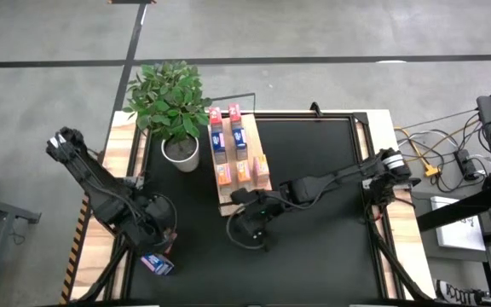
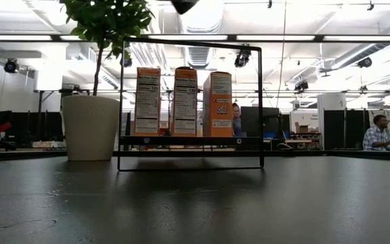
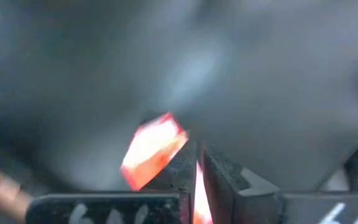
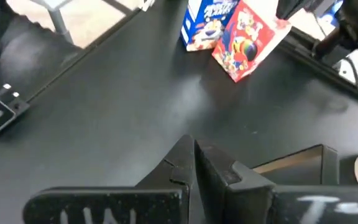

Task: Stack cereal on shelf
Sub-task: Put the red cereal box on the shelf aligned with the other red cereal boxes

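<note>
Cereal boxes, small printed cardboard, light-wood shelf, left tool, right tool pinched closed.

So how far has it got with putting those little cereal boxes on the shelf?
Mostly done, it seems. Several tiny cardboard cereal boxes already stand on the light-wood shelf board, beside the potted plant. A red box is being held in the left gripper; the right gripper is shut and empty. Also still left is a blue box on the black tabletop near the left arm.

Bright ceiling strip lights glare on the tabletop; left wrist view heavily blurred (motion).
</note>
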